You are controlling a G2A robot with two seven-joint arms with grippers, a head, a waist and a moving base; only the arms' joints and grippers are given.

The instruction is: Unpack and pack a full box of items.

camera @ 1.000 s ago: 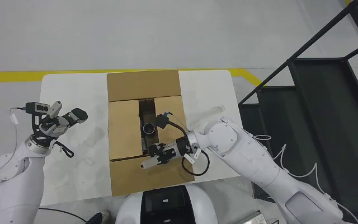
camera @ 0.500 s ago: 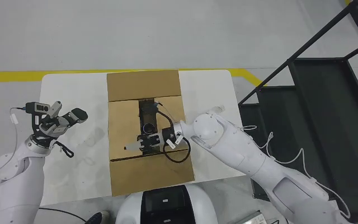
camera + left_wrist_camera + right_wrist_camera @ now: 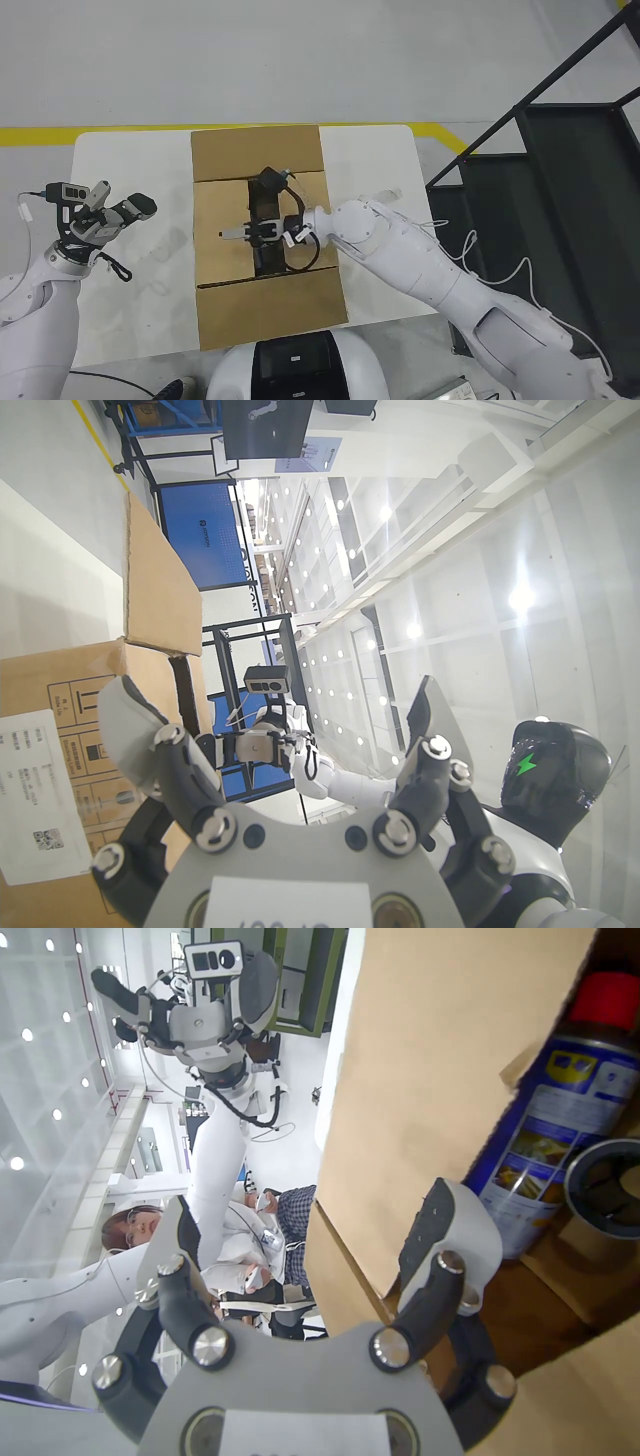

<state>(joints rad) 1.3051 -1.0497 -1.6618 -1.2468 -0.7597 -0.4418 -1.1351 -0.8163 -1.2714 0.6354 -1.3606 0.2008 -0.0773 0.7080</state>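
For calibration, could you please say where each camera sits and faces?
Top: above the arms, facing down at table and box; both arms show.
Left wrist: behind left hand, facing box side and ceiling; open fingers show.
Right wrist: behind right hand, facing into box at can; open fingers show.
Shared: the box.

Glossy white arms (image 3: 430,262) carry looped black cables (image 3: 276,1095) at the wrists. The left end effector (image 3: 272,700) and right end effector (image 3: 307,1203) share grey plates (image 3: 300,1378), silver screws (image 3: 210,1345), black linkages (image 3: 425,1298), white dark-padded fingers (image 3: 125,720).
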